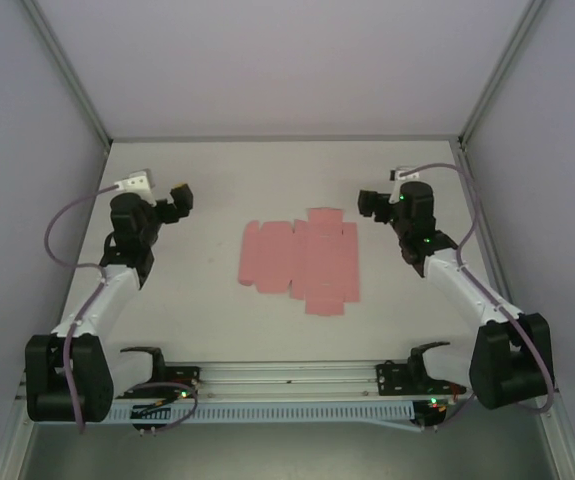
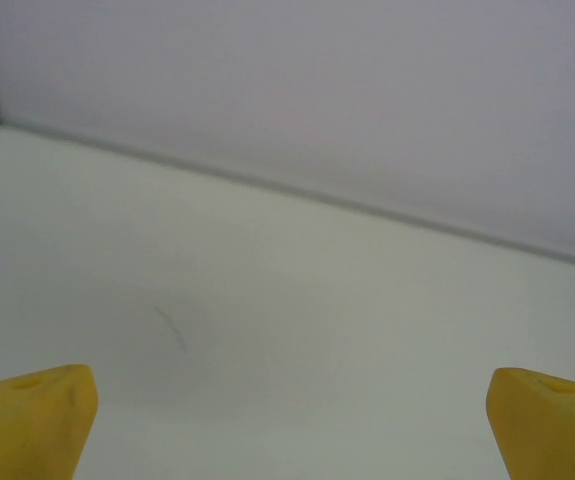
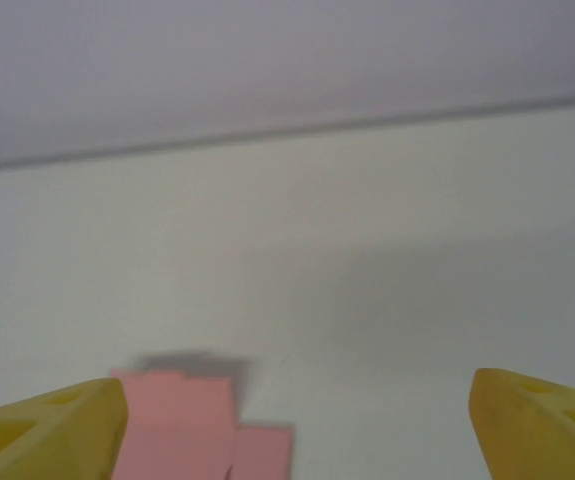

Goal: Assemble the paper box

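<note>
Your paper box [image 1: 297, 262], a flat pink die-cut card sheet, lies unfolded mid white table [image 1: 197, 310] between the left gripper [image 1: 180, 197] and right gripper [image 1: 370, 205], both spread wide and holding nothing, so heads up, that thin card will probably slide or crease if you push one flap unpinned.

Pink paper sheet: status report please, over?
Left gripper open, empty. Right gripper open, empty. Flat pink die-cut paper sheet unfolded between them, untouched. No obstruction seen.
</note>
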